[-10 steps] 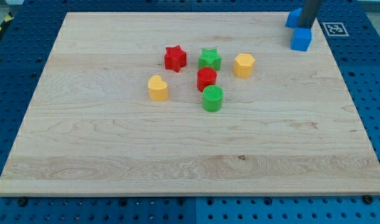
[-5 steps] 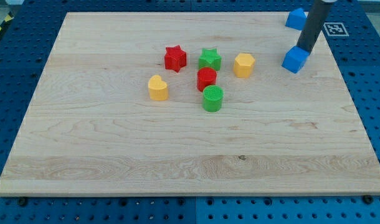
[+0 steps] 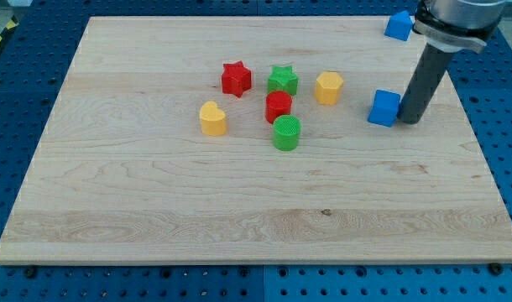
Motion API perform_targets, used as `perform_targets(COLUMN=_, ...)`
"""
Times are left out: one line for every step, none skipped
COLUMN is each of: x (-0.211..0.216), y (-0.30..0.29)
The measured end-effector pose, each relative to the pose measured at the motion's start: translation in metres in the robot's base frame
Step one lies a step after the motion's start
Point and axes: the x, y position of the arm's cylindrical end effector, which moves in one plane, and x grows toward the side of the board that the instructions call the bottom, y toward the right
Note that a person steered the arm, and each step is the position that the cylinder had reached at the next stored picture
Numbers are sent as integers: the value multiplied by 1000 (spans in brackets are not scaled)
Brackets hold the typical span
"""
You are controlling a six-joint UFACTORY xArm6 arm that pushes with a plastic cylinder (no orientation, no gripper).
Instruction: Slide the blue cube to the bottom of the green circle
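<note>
The blue cube (image 3: 384,108) sits on the wooden board (image 3: 239,201) at the view's right, level with the red block. My tip (image 3: 410,121) rests on the board right against the cube's right side. The green circle (image 3: 286,132), a ribbed green cylinder, stands near the board's middle, well to the left of the cube and slightly lower in the view.
A red star (image 3: 236,78), a green star (image 3: 283,80), a yellow hexagon (image 3: 328,87), a red block (image 3: 278,106) and a yellow heart (image 3: 212,118) cluster around the green circle. A second blue block (image 3: 398,25) lies at the top right corner.
My tip has moved down and left from the top right, pushing the blue cube down and left along the board towards the cluster. The other blocks have not moved.
</note>
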Motion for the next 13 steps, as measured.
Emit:
perform_targets(x=4, y=5)
perform_targets(x=-35, y=33)
perform_targets(x=-57, y=5)
perform_targets(x=-51, y=-37)
perform_targets(x=-28, y=-38)
perform_targets(x=17, y=-38)
perform_targets(x=55, y=-38)
perform_targets(x=60, y=9)
perform_targets(x=101, y=40)
perform_targets(x=110, y=24)
perform_targets(x=104, y=-3)
perform_targets(x=104, y=-34)
perform_targets(x=104, y=-45)
